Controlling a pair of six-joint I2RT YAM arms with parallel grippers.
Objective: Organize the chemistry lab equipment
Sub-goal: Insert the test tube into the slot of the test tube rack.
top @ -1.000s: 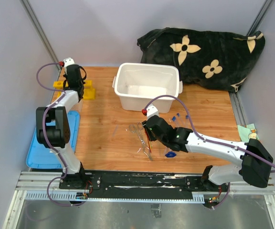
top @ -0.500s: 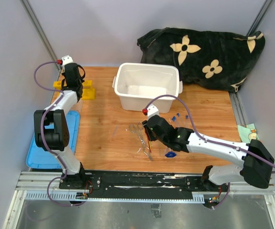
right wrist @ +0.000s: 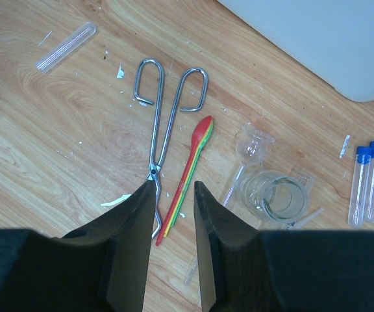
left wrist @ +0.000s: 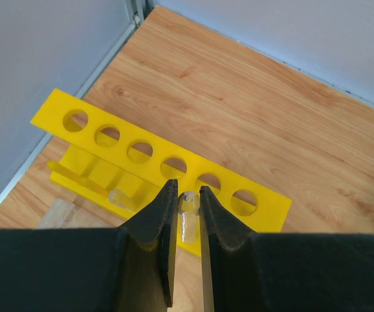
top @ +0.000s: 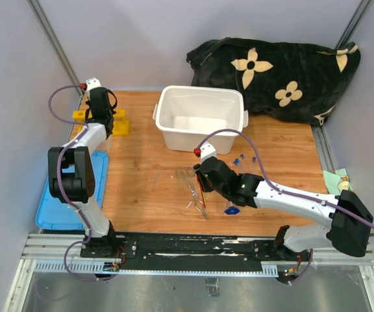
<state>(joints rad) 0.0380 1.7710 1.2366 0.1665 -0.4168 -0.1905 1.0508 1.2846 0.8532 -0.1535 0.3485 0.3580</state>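
**Two tools at work, one tube at the rack**

The left tool (left wrist: pixel 186 195) is clamped on a clear tube (left wrist: pixel 187 218) just above the yellow rack (left wrist: pixel 268 208) on the counter (left wrist: pixel 271 110). The next move, I judge, is lining the tube up with a hole and lowering it. The right tool (right wrist: pixel 174 188) hangs with its fingers apart over the red-orange spatula (right wrist: pixel 199 140), beside the metal tweezers (right wrist: pixel 164 104). The tube's held end is hidden.

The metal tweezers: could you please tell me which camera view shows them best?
The right wrist view: the metal tweezers lie close below, both looped handles and the joint clear. The top external view shows them only as small thin lines on the table; the left wrist view does not show them.
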